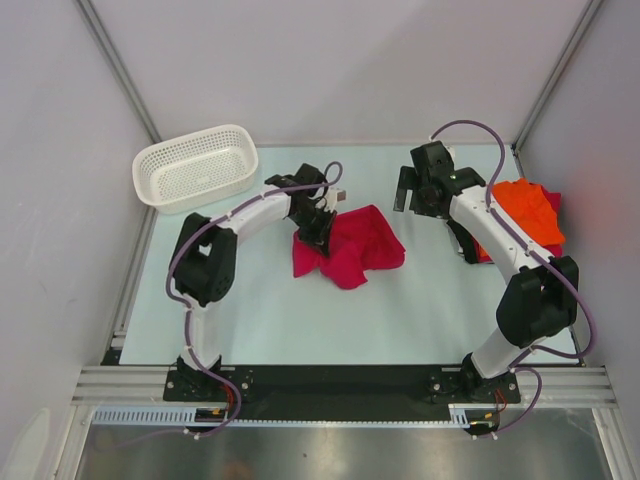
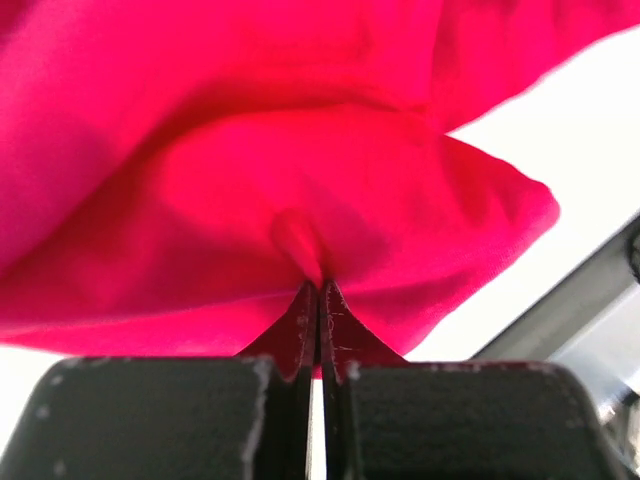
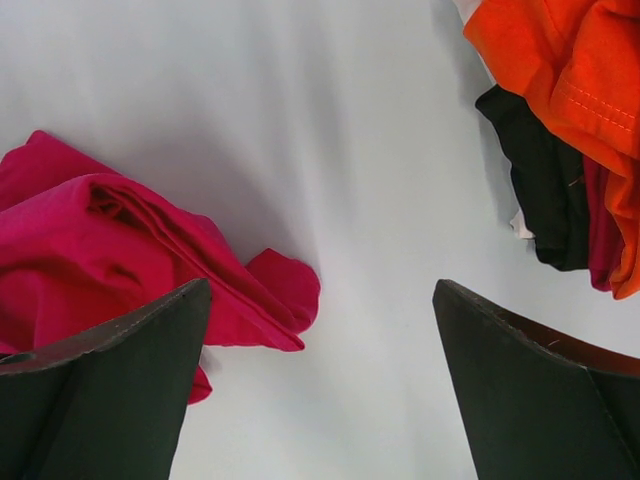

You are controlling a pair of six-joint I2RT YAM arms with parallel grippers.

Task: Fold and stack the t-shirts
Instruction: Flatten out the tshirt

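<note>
A crumpled crimson t-shirt [image 1: 350, 248] lies in the middle of the table. My left gripper [image 1: 318, 226] is shut on a pinch of its left part, and the red cloth [image 2: 300, 190] fills the left wrist view. A bright orange t-shirt [image 1: 527, 210] lies heaped at the right edge with a strip of another crimson shirt [image 1: 553, 200] showing behind it. My right gripper [image 1: 412, 190] is open and empty above the bare table between the two heaps. In the right wrist view the crimson shirt [image 3: 130, 260] is at left and the orange one [image 3: 570, 70] at top right.
A white mesh basket [image 1: 196, 166] stands at the back left. A black cloth piece [image 3: 540, 180] lies under the orange shirt. Grey enclosure walls stand on both sides and at the back. The table's front half is bare.
</note>
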